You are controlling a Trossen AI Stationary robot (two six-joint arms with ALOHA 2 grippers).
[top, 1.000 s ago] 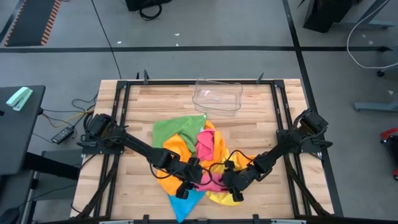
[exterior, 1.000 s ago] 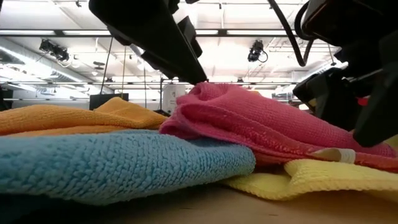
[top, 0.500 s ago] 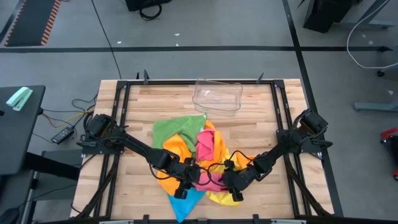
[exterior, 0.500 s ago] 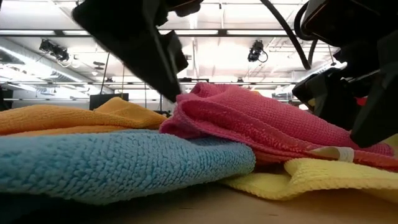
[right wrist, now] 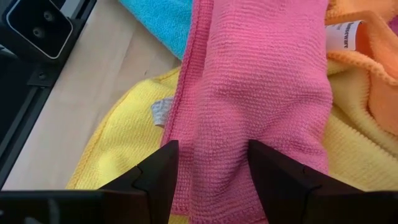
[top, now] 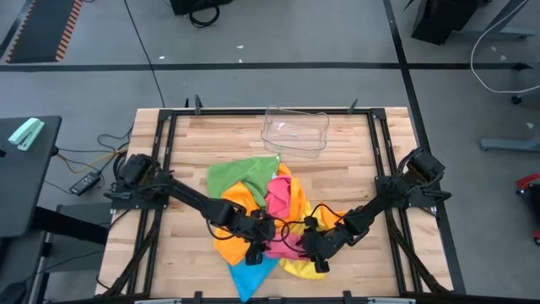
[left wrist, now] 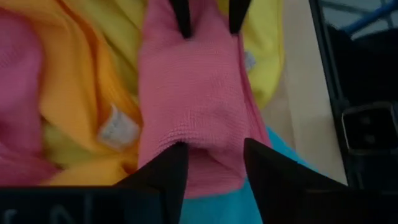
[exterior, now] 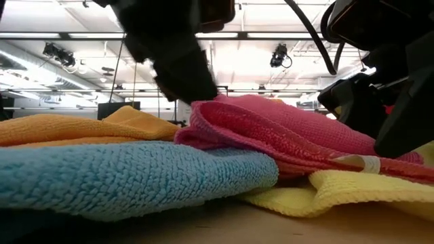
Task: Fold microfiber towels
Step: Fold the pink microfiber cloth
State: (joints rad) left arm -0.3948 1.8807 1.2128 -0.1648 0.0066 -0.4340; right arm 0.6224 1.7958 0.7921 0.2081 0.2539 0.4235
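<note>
Bright microfiber is heaped in one pile on the wooden tabletop (top: 177, 177), toward its near edge, with the green towel (top: 236, 173) spread at the pile's far left, the orange towel (top: 236, 198) beside it, the blue towel (top: 253, 274) poking out at the near edge, the pink towel (top: 283, 203) lying on top in the middle and the yellow towel (top: 297, 268) underneath at the right. The left tool (top: 257, 245) is set at one end of a raised pink ridge, its fingers (left wrist: 168, 180) parted and straddling the fold, apparently so that this end can be pinched; whether the cloth is actually gripped cannot be told. The right tool (top: 316, 253) is placed at the ridge's opposite end, fingers (right wrist: 158, 171) likewise spread on either side of the pink cloth, probably so that the towel can be lifted clear by both ends. A clear plastic tray (top: 295, 131) stands apart at the far edge, unused.
</note>
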